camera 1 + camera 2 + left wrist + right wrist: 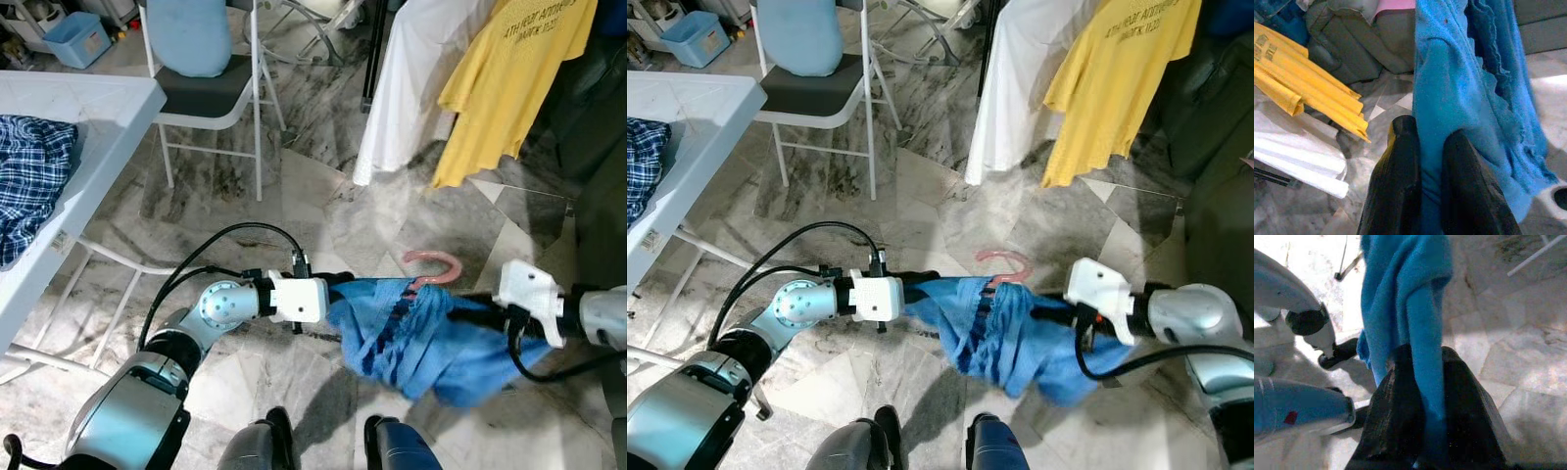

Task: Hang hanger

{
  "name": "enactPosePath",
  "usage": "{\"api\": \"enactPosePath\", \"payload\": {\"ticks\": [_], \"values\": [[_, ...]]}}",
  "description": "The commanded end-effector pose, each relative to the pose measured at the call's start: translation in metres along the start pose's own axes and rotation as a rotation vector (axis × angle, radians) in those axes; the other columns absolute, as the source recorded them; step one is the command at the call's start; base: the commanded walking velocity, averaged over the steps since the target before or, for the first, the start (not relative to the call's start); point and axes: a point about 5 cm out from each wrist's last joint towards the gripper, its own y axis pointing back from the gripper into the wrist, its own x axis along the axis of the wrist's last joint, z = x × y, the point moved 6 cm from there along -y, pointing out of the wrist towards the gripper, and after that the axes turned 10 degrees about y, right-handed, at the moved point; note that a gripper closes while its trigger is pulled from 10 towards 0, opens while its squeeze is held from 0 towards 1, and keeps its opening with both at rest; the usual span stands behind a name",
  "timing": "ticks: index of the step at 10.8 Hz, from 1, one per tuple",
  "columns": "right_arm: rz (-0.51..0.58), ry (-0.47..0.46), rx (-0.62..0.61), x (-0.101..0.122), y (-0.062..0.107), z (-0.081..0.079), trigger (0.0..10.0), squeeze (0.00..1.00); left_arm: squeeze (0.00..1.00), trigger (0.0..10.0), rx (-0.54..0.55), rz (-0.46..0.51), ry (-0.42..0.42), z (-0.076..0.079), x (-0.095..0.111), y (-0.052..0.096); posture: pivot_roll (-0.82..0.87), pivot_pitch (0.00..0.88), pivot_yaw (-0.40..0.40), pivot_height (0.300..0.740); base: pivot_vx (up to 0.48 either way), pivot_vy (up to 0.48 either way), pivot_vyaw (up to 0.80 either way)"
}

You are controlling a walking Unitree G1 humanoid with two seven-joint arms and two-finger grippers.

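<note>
The robot holds a blue garment [421,338] stretched between its two arms, low over the marble floor [294,206]. The garment hangs on a pink hanger [434,266], whose hook pokes up above the middle of the cloth. The left tool [1422,161] is closed on one end of the garment: in the left wrist view a fold of blue cloth is pinched between its two black fingers [1396,181]. The right tool [1422,382] is closed on the other end, with a strip of the same cloth running down between its fingers [1464,401]. The fabric sags in folds between the two grips.

Ahead of the robot, a white garment [416,78] and a yellow T-shirt [514,78] hang side by side, well apart from the hanger. To the robot's left stands a white tabletop [88,108] with a blue plaid shirt [29,176] lying on it. Beyond that is a white folding chair [211,88] with a light blue cushion [191,34] on its seat, and a blue bin [78,39] on the floor farther off.
</note>
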Motion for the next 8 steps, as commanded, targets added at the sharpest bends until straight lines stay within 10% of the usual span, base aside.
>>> {"api": "enactPosePath", "payload": {"ticks": [1, 5, 6, 7, 8], "values": [[-0.014, 0.006, 0.036, -0.001, -0.002, -0.007, 0.0, 0.00, 0.00, 0.0, -0.001, 0.005, -0.010, 0.000, 0.000, 0.002, -0.30, 0.227, 0.132, 0.740, 0.000, 0.000, 0.00], [-0.019, -0.007, 0.034, -0.003, -0.007, -0.010, 0.0, 0.00, 0.00, 0.0, 0.021, 0.002, -0.006, -0.002, -0.001, 0.003, -0.30, 0.222, 0.132, 0.740, 0.000, 0.000, 0.00], [-0.013, -0.008, 0.002, -0.002, -0.007, -0.006, 0.0, 0.00, 0.89, 3.7, 0.071, -0.003, 0.017, -0.007, -0.003, 0.003, -0.30, 0.218, 0.134, 0.740, 0.000, 0.000, 0.00], [-0.002, -0.006, -0.056, -0.001, -0.008, 0.000, 0.0, 0.00, 1.00, 10.0, 0.156, -0.010, 0.029, -0.016, -0.005, 0.004, -0.30, 0.217, 0.133, 0.740, 0.000, 0.000, 0.00], [-0.011, -0.026, -0.142, -0.005, -0.009, 0.010, 0.0, 0.00, 1.00, 10.0, 0.229, -0.016, 0.048, -0.023, -0.008, 0.005, -0.30, 0.217, 0.126, 0.740, 0.000, 0.000, 0.00]]}}
